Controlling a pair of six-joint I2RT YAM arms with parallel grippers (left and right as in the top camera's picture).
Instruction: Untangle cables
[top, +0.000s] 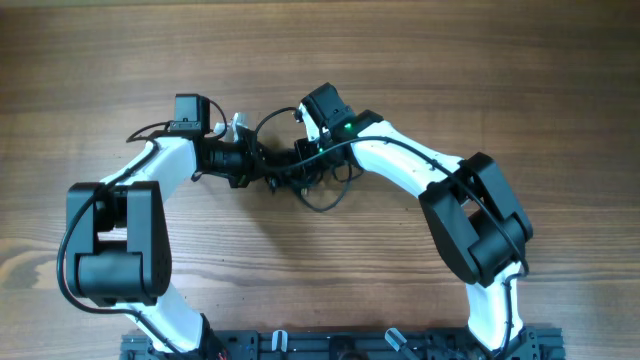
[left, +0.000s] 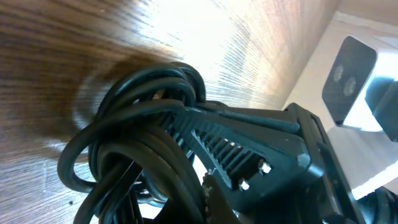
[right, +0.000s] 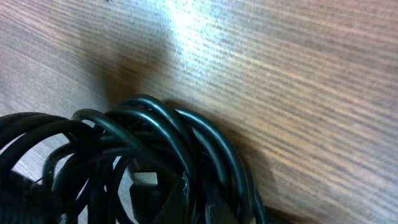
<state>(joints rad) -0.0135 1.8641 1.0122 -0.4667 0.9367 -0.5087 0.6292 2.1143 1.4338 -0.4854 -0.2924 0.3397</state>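
Left gripper (top: 262, 163) and right gripper (top: 298, 155) both pinch the cables (right: 155, 118), a bunched knot mid-table, from nine and three o'clock. Pulling apart could cinch the knot tighter, or the smooth, glossy, round black cords could slip free onto the wood-grain table (top: 400, 60).

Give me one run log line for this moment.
left pincer: shut on cables | right pincer: shut, at the bundle | cables: bunched on table, between both pincers

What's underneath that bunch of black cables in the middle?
Wooden table shows beside the cables and through some loops. The patch directly beneath is covered by the strands.
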